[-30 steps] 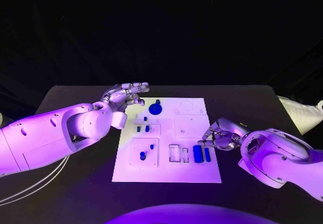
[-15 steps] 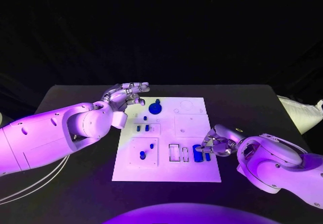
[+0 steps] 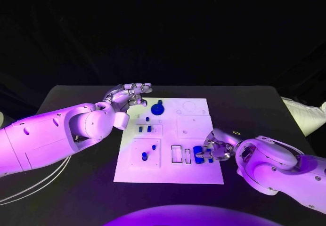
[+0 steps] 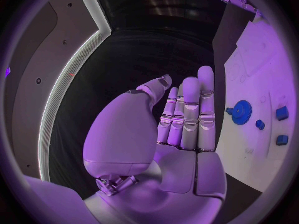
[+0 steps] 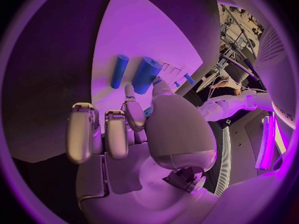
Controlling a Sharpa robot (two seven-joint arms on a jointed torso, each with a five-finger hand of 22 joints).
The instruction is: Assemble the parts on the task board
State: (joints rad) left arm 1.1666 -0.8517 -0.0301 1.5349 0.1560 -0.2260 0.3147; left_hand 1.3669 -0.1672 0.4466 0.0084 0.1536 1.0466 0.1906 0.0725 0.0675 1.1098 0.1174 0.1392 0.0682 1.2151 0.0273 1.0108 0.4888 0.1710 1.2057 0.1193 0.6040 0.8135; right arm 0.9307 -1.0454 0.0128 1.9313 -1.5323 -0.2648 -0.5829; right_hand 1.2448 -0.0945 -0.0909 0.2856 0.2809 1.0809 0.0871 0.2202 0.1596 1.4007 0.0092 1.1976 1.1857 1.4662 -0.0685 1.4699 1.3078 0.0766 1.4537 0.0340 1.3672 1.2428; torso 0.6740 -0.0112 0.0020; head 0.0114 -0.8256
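Nearest, the right hand (image 3: 216,147) hangs with its fingers curled above the task board's (image 3: 190,174) right edge, holding nothing, just over two blue cylinders, one thick (image 5: 146,74) and one thin (image 5: 119,70), lying side by side. Two small blue pieces (image 3: 144,156) sit in the left near recess, and three short blue pegs (image 3: 144,128) stand further up. Farther still, one blue gear with a stem (image 3: 158,109) stands near the board's far left corner. The left hand (image 3: 129,96) hovers beside it, fingers straight, empty. The black table (image 3: 75,101) fades into darkness.
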